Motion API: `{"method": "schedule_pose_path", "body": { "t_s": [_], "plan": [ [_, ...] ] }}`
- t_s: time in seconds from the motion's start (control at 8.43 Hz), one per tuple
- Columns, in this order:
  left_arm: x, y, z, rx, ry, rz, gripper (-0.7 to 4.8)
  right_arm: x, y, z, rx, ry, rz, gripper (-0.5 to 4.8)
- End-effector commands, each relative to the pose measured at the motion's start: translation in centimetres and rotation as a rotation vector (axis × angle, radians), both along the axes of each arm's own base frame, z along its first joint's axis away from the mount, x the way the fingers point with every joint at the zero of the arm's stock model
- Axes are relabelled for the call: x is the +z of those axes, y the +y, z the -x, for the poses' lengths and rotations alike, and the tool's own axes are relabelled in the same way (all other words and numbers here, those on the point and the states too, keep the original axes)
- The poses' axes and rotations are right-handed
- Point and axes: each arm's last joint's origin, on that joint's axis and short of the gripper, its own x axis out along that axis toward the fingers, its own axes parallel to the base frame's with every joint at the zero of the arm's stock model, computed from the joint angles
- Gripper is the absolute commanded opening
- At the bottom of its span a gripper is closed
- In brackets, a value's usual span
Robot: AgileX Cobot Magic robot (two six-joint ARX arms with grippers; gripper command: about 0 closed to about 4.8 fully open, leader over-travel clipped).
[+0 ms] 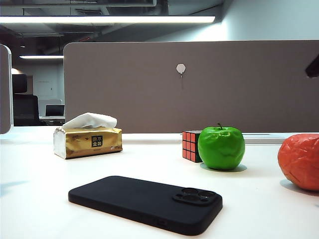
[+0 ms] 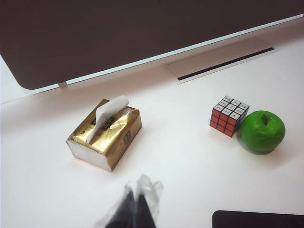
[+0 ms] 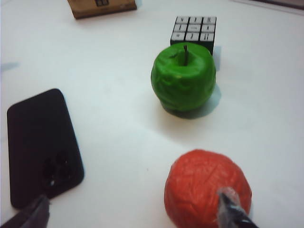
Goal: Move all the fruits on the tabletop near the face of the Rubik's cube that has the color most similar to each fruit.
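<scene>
- Right claw (image 3: 137, 209), spread wide and empty, hovers over the orange-red fruit (image 3: 206, 187): straddle it, then close.
- Green apple (image 3: 184, 76) touches the Rubik's cube (image 3: 194, 32); carry the fruit toward its red face.
- Left claw (image 2: 135, 209), empty, looks nearly closed near the tissue box (image 2: 105, 134).

An office: a grey desk partition (image 1: 199, 84), ceiling strip lights (image 1: 107, 19), a chair and monitor behind.

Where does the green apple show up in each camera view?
Exterior view: green apple right of center, in front of the Rubik's cube.
Left wrist view: green apple at the picture's right, beside the cube.
Right wrist view: green apple upper center, near the cube.
Shared landmark: the Rubik's cube.
</scene>
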Motion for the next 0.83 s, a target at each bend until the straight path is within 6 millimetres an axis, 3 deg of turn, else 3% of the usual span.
{"method": "schedule_pose_path", "body": {
  "t_s": [0.12, 0.71, 0.83],
  "plan": [
    [0.1, 0.0, 0.0, 0.014, -0.008, 0.002, -0.05, -0.5, -0.2, -0.6, -0.171, -0.028, 0.002, 4.79],
    [0.1, 0.0, 0.0, 0.012, -0.010, 0.001, -0.05, -1.2, 0.0, -0.7, -0.172, 0.019, -0.066, 4.79],
    [0.1, 0.0, 0.0, 0.012, -0.015, 0.004, -0.05, -2.3, 0.2, -0.8, -0.176, 0.069, -0.137, 4.79]
  ]
}}
